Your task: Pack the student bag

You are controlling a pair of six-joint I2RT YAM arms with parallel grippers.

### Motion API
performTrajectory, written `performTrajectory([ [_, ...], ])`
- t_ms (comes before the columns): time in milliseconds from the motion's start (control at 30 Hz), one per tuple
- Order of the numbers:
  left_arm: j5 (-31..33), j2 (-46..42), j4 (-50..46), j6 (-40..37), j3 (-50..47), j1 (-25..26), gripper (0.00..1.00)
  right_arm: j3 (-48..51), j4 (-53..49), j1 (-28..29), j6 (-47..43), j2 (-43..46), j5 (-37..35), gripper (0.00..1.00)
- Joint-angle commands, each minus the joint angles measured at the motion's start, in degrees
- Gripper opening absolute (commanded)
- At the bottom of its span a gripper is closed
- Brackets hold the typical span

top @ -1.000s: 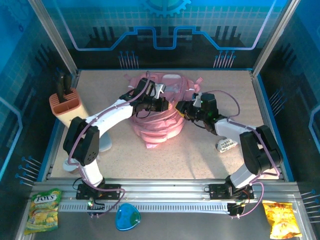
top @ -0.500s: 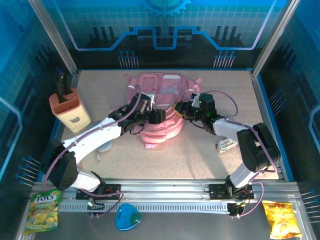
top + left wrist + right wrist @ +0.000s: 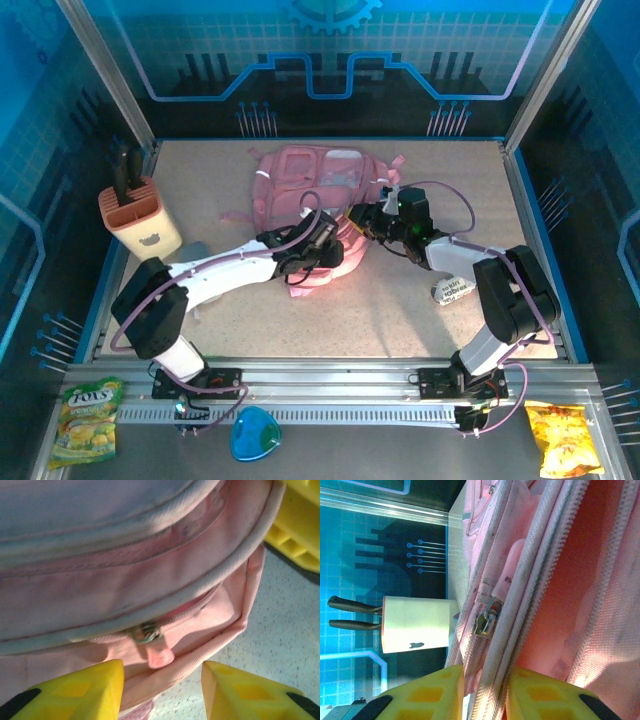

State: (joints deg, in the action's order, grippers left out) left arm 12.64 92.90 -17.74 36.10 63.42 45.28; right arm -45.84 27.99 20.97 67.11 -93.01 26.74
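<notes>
The student bag (image 3: 312, 185), a soft pink backpack, lies in the middle of the table with its opening towards the arms. My left gripper (image 3: 330, 256) is low at the bag's near edge, open. In the left wrist view its yellow fingers (image 3: 90, 685) stand apart just short of a pink zipper pull (image 3: 159, 656), with the bag's (image 3: 125, 580) lower seam between them. My right gripper (image 3: 360, 222) is at the bag's right side. Its fingers (image 3: 430, 692) are shut on the bag's (image 3: 580, 580) white zipper edge, just below a metal slider (image 3: 485, 617).
A peach knife block (image 3: 140, 215) with black handles stands at the left; the right wrist view has it too (image 3: 415, 622). A white packet (image 3: 455, 290) lies beside the right arm. Snack packs (image 3: 88, 405) (image 3: 565, 435) and a blue bowl (image 3: 255, 435) lie on the near rail.
My left gripper let go on top of the bag, opened, and came down to its near edge. The bag has sunk flatter. The right gripper has kept its hold.
</notes>
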Motion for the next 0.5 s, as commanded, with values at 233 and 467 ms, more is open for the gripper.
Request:
performTrajectory([
  [233, 8.21, 5.18, -3.46, 4.36, 5.05, 0.96, 0.36, -0.87, 4.22, 1.27, -0.58, 0.07, 1.91, 0.28],
  [467, 8.90, 5.88, -4.00, 4.79, 5.10, 1.00, 0.28, -0.99, 4.20, 1.30, -0.58, -0.20, 1.95, 0.28],
])
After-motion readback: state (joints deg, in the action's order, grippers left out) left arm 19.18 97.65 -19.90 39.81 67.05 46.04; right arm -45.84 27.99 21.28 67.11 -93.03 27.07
